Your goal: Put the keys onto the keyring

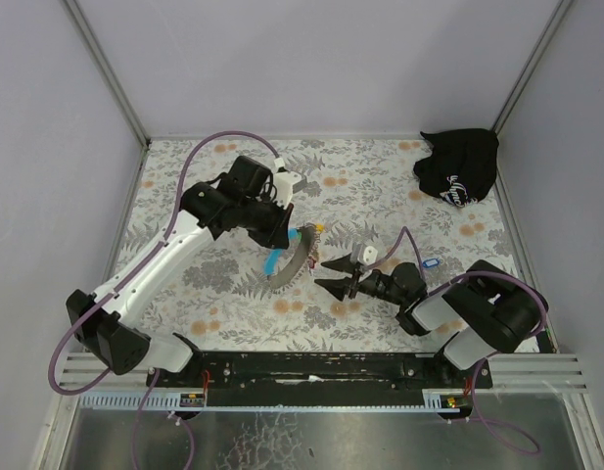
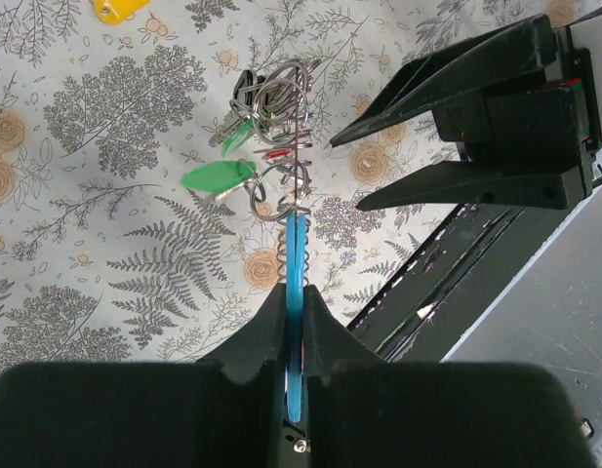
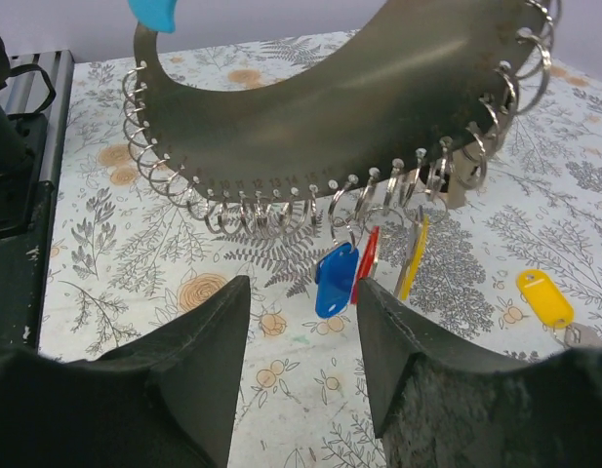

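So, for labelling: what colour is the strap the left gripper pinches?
Light blue strap; left wrist view.

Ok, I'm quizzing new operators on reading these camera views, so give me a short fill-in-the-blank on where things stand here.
1. The left claw is shut on the keyring, while the right claw is ____.
2. The loose tag lying on the table in the right wrist view is ____.
3. The black bag sits in the table's far ____ corner.
Missing words: open; yellow; right.
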`<state>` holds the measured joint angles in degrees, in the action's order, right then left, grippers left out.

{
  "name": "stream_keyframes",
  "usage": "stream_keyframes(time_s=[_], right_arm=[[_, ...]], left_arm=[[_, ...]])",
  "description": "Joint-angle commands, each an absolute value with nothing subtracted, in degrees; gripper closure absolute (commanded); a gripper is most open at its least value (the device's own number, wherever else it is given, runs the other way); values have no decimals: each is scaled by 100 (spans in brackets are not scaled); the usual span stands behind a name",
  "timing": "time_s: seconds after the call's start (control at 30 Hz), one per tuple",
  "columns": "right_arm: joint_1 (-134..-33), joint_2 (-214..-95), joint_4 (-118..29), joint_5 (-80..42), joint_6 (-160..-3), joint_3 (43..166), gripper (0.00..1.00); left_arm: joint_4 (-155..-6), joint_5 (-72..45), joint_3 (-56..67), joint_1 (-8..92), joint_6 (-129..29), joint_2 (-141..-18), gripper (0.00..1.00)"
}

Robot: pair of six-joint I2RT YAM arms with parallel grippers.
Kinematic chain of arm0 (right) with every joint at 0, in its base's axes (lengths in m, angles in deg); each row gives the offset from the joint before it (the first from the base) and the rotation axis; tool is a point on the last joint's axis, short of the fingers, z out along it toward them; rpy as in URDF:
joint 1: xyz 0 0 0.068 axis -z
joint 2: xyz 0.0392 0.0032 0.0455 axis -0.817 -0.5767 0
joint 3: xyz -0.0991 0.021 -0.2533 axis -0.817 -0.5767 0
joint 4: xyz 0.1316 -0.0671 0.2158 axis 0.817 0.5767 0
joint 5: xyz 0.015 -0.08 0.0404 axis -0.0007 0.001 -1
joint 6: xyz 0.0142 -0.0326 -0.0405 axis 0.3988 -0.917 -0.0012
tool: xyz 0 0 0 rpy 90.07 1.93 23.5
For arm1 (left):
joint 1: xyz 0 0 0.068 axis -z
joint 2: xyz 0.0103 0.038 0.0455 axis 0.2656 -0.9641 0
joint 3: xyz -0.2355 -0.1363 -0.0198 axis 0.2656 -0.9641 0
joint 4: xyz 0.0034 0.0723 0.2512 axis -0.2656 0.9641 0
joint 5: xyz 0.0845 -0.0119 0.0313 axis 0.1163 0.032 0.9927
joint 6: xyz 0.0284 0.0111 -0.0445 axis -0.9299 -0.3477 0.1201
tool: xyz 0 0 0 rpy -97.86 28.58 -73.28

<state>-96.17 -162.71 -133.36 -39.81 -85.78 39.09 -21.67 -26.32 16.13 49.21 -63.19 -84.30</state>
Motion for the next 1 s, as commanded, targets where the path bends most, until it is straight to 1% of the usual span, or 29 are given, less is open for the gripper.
stream_keyframes(time_s=[0.0, 0.17, 0.27, 0.43, 0.57, 0.67, 0.97], right_arm=[[-9755, -16302, -14219, -3952, -8847, 4020, 47], [-9877, -16295, -14220, -3770, -8984, 4010, 54], [-9913, -16294, -14215, -3732, -9019, 4010, 61], [-9977, -16296, -14215, -3657, -9075, 4014, 68], [-10017, -16311, -14200, -3646, -9099, 4027, 71], [-10035, -16330, -14197, -3684, -9100, 4034, 75], [-10096, -16377, -14136, -3654, -9111, 4106, 78]], left_arm=[[-2256, -2598, 1853, 5052, -6297, -8487, 100], [-2369, -2619, 1862, 5122, -6245, -8493, 100], [-2416, -2617, 1857, 5165, -6204, -8494, 100], [-2460, -2620, 1840, 5217, -6182, -8527, 100], [-2485, -2624, 1845, 5245, -6180, -8557, 100], [-2520, -2633, 1845, 5257, -6174, -8562, 100], [-2563, -2645, 1854, 5323, -6152, -8637, 100]])
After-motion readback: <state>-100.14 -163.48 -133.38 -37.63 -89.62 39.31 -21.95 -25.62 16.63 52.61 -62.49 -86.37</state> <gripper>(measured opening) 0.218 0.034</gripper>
